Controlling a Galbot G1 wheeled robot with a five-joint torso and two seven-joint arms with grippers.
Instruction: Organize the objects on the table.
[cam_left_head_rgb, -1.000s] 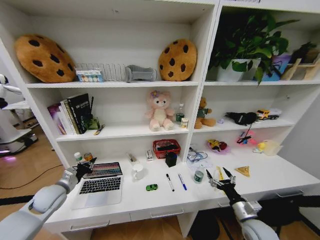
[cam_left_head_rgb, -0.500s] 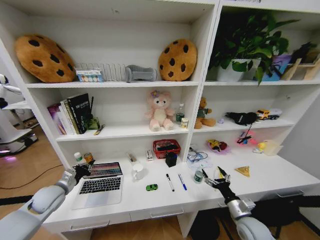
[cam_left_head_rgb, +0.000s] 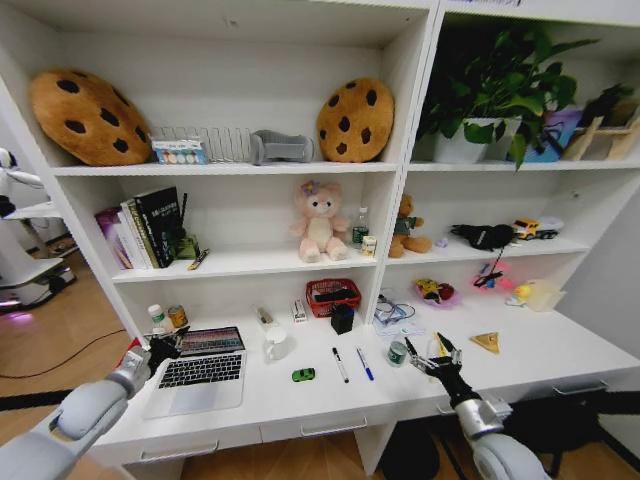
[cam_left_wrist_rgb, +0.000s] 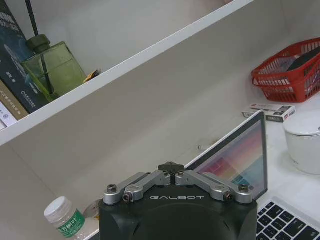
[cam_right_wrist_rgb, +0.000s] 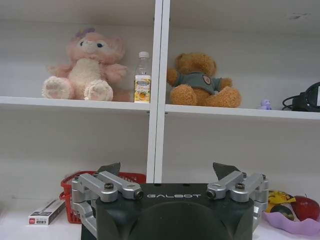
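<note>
A silver-white laptop (cam_left_head_rgb: 195, 370) lies open at the left of the table (cam_left_head_rgb: 560, 350), its screen (cam_left_wrist_rgb: 240, 157) lit. My left gripper (cam_left_head_rgb: 162, 346) hovers at the laptop's left rear corner, shut on nothing (cam_left_wrist_rgb: 171, 167). A tiny green toy car (cam_left_head_rgb: 303, 375) sits mid-table near the front edge. To its right lie a black pen (cam_left_head_rgb: 341, 365) and a blue pen (cam_left_head_rgb: 365, 364), side by side. My right gripper (cam_left_head_rgb: 432, 352) is open and empty (cam_right_wrist_rgb: 166, 169) above the table, right of the pens.
A white mug (cam_left_head_rgb: 276, 344), a black box (cam_left_head_rgb: 343, 319) and a red basket (cam_left_head_rgb: 333, 296) stand behind the car. A small green can (cam_left_head_rgb: 398, 352) sits by the right gripper, and a yellow wedge (cam_left_head_rgb: 487, 342) lies farther right. Two small bottles (cam_left_head_rgb: 166, 316) stand behind the laptop.
The left gripper has drawn back a little toward the table's front left. The right gripper shifted slightly left and toward the shelves, then held still.
</note>
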